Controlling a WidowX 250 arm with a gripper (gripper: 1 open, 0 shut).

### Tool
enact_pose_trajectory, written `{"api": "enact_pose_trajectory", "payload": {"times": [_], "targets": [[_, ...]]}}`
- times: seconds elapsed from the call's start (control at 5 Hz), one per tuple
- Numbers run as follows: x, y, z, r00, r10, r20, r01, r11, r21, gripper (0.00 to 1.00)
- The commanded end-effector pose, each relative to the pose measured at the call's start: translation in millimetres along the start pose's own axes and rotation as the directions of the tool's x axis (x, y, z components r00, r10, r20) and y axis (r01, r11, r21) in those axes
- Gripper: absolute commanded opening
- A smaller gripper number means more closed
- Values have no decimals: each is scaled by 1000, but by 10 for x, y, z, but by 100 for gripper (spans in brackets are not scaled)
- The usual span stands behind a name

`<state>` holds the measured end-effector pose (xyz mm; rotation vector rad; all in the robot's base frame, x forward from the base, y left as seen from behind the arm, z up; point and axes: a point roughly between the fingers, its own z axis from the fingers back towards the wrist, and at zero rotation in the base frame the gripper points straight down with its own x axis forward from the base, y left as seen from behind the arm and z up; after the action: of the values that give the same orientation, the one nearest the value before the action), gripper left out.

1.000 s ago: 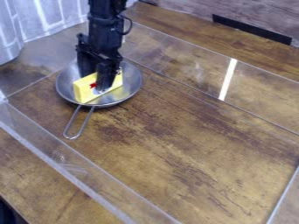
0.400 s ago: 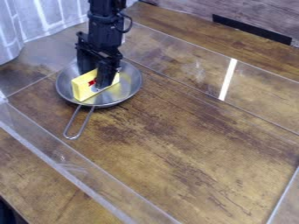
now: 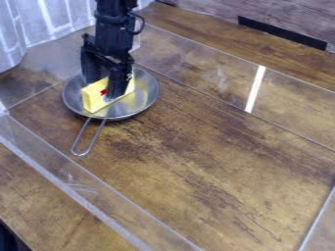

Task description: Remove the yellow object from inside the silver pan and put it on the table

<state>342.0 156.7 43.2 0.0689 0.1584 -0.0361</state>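
The silver pan [image 3: 143, 98] sits at the left of the table [image 3: 210, 157], its thin wire handle [image 3: 86, 135] pointing toward the front. Inside it lies the yellow object [image 3: 94, 97], a small block with a red mark on its upper side. My black gripper [image 3: 108, 86] points straight down into the pan. Its jaws stand open, one finger [image 3: 86, 73] left of the block and the other on its right. I cannot tell whether the fingers touch the block.
Clear plastic panels border the table, with an edge running along the front left [image 3: 53, 167]. A white curtain [image 3: 39, 20] hangs at the back left. A bright reflection streak [image 3: 257, 90] lies on the wood to the right.
The jaws have spread apart around the yellow object, which has shifted a little toward the back of the pan. The arm itself has shifted slightly to the left.
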Motion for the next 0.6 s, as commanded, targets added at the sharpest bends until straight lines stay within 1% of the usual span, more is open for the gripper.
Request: {"api": "enact_pose_trajectory", "payload": {"times": [0.0,0.4], "targets": [[23,142,398,994,29,108,-34,998,43,100],[26,153,415,992,30,120,-35,998,44,100]]}}
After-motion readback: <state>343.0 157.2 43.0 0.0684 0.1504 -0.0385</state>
